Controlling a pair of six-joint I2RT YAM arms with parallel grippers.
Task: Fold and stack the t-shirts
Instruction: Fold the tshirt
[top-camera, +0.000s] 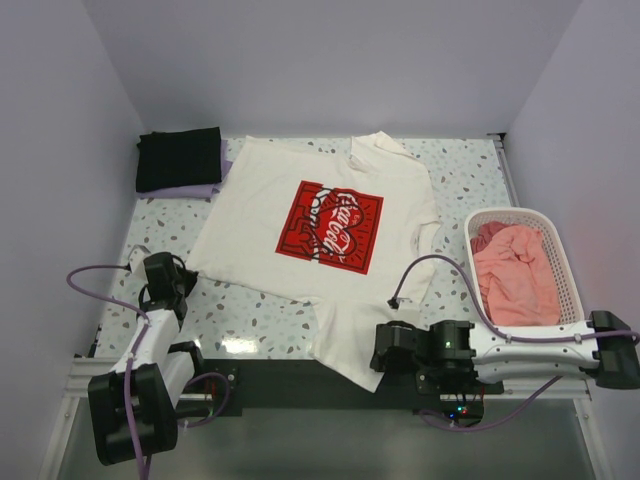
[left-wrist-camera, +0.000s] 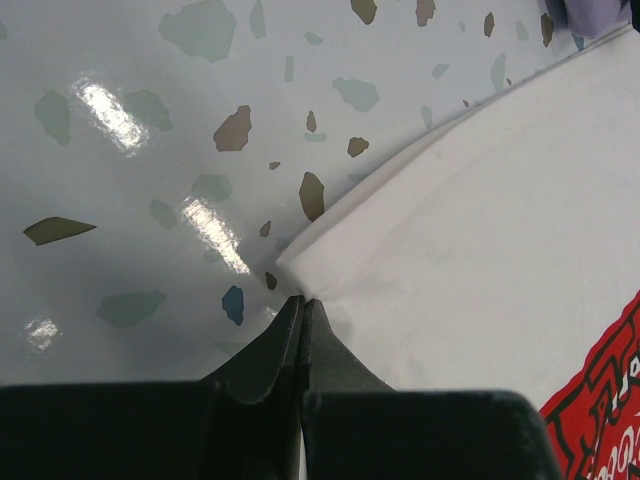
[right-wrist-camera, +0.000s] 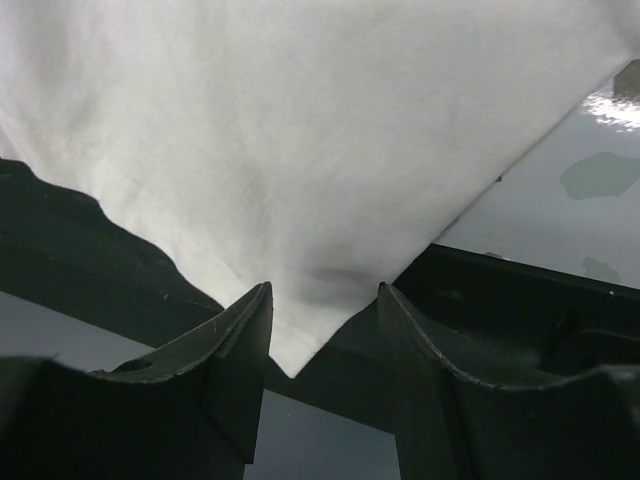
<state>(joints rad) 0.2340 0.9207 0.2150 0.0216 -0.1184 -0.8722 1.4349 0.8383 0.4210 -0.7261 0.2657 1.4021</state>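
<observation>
Cream-white t-shirt (top-camera: 260, 210) is laid flat and face up on the speckled counter (top-camera: 470, 180), turned at a slant, with the collar toward the right side. The red square print (top-camera: 331, 226) is seen on the chest. One sleeve is draped past the counter's near edge onto the black rail (top-camera: 280, 385).

Left end effector (top-camera: 188, 276) is placed at the shirt's left corner. In the left wrist view the left end effector (left-wrist-camera: 303, 305) is seen closed, fingertips pressed together and touching the cloth edge just beside the corner. Whether any cloth is pinched cannot be told.

Right end effector (top-camera: 378, 360) is placed at the overhanging sleeve. In the right wrist view the right end effector (right-wrist-camera: 325, 295) is seen open, with the pointed shirt corner lying between the two fingers (right-wrist-camera: 240, 340). No grip on the cloth is shown.

Black t-shirt (top-camera: 178, 158) is folded at the far-left corner of the counter and stacked on the folded lavender t-shirt (top-camera: 190, 190), of which only a strip is seen. Both are just beside the cream-white shirt's bottom hem.

Salmon-pink t-shirt (top-camera: 515, 275) is bunched unfolded inside the white slatted basket (top-camera: 568, 280) at the right side of the counter, near the right arm.
</observation>
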